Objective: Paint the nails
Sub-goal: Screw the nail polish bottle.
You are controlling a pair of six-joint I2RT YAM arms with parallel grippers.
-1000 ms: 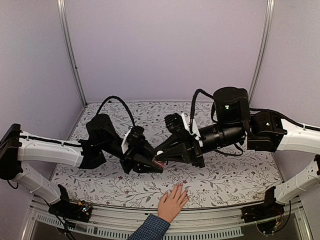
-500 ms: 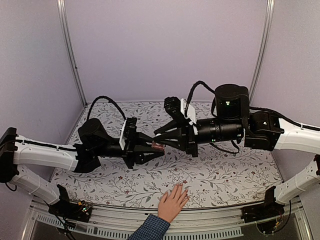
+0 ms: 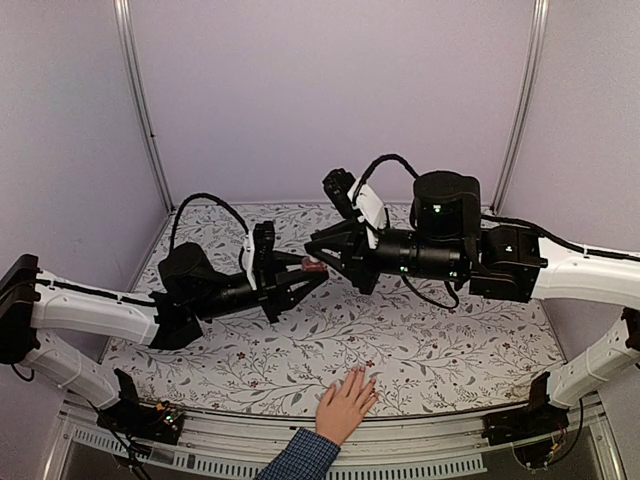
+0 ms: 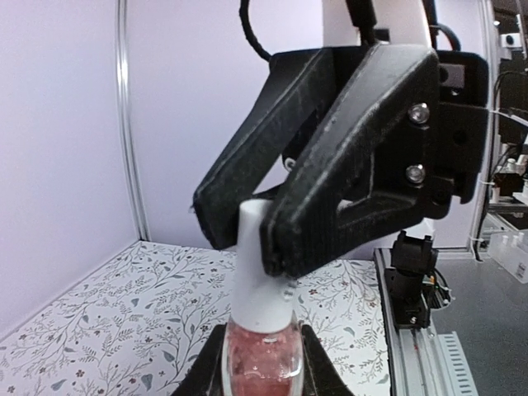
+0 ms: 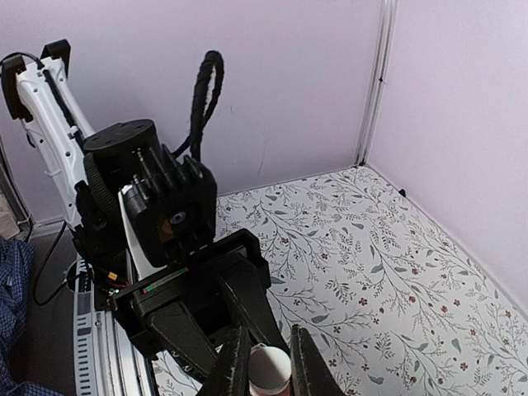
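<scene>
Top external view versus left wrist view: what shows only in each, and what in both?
Only top external: the light-skinned human hand with a blue checked cuff, lying at the table's near edge. Only left wrist: a close look at the right gripper shut on the white cap. Both: the small pink glass bottle held by the left gripper, and the floral table cover.

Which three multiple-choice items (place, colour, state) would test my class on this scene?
1. Where does the human hand lie? A. at the table's near edge B. by the far wall C. on an arm
2. What colour is the pink bottle's cap? A. black B. white C. green
3. How are the right fingers? A. spread wide B. out of sight C. closed on the cap
1A, it lies between the arm bases; 2B, white in the left wrist view; 3C, they pinch the cap.
</scene>
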